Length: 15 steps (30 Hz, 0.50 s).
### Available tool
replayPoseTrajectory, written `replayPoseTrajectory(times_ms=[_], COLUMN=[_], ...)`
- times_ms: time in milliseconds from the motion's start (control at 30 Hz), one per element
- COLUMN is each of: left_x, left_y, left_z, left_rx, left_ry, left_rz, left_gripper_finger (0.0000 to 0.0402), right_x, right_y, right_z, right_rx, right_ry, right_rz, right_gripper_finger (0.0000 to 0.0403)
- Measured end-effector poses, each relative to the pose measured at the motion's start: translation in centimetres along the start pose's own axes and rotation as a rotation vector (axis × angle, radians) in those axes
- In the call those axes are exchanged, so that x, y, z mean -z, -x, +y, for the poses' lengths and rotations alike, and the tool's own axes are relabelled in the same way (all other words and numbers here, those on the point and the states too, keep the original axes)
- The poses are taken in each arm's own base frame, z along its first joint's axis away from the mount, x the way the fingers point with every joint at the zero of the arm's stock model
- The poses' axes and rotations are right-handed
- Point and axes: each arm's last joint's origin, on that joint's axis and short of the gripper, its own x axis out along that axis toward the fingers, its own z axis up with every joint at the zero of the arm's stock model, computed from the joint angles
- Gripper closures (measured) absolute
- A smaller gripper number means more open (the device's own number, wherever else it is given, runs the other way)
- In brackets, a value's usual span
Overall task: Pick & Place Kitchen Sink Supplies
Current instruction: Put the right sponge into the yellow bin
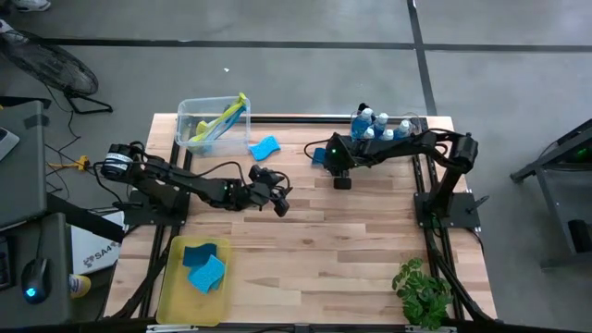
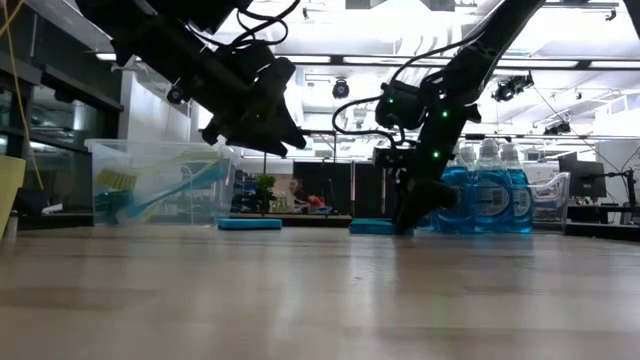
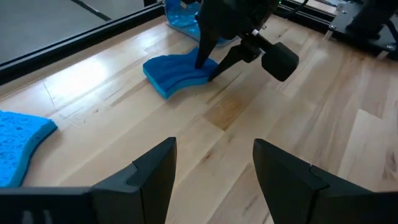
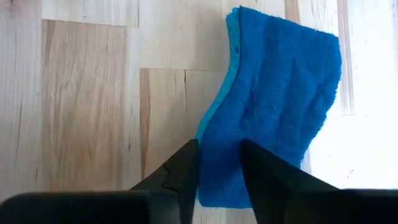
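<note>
A blue sponge (image 4: 273,93) lies on the wooden table in front of the clear bin of blue soap bottles (image 1: 379,125). My right gripper (image 4: 219,180) stands on it from above, closing on one edge. A second blue sponge (image 1: 264,147) lies flat next to the clear bin (image 1: 190,116) holding yellow-green dish brushes (image 1: 227,116). My left gripper (image 3: 214,174) hovers open above the middle of the table, pointing toward the right gripper (image 3: 208,59), with nothing between its fingers. My right gripper is closing on the sponge at one long edge, near its end (image 4: 219,165). One finger (image 4: 180,171) stands at the sponge's side and the other (image 4: 264,177) on its top face. They slant down from above. The sponge rests on the table, buckled into a wave (image 3: 177,71).
A yellow tray (image 1: 176,296) at the near left holds two blue sponges (image 1: 205,266). A potted plant (image 1: 421,291) stands at the near right corner. Bare wood lies between the tray and the plant.
</note>
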Motion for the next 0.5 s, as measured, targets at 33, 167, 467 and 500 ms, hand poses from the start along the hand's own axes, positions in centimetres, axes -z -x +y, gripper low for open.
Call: replayPoseTrajectory(times_ms=[33,167,467,500], left_x=[0.0,0.0,0.0,0.0], left_y=[0.0,0.0,0.0,0.0], left_z=[0.0,0.0,0.0,0.0], left_rx=[0.000,0.004,0.002,0.002], left_ry=[0.004,0.014,0.060,0.067], left_rz=[0.000,0.002,0.001,0.001], left_gripper_finger=[0.0195,0.0195,0.0195,0.0195], right_x=[0.0,0.0,-1.0,-1.2], right_y=[0.0,0.0,0.1,0.1], right_z=[0.0,0.2,1.9,2.2], right_rx=[0.001,-0.001,0.093,0.107], right_ry=[0.000,0.002,0.052,0.066], right_rz=[0.002,0.005,0.003,0.007], right_gripper_finger=[0.0296,0.0335,0.0394,0.0397])
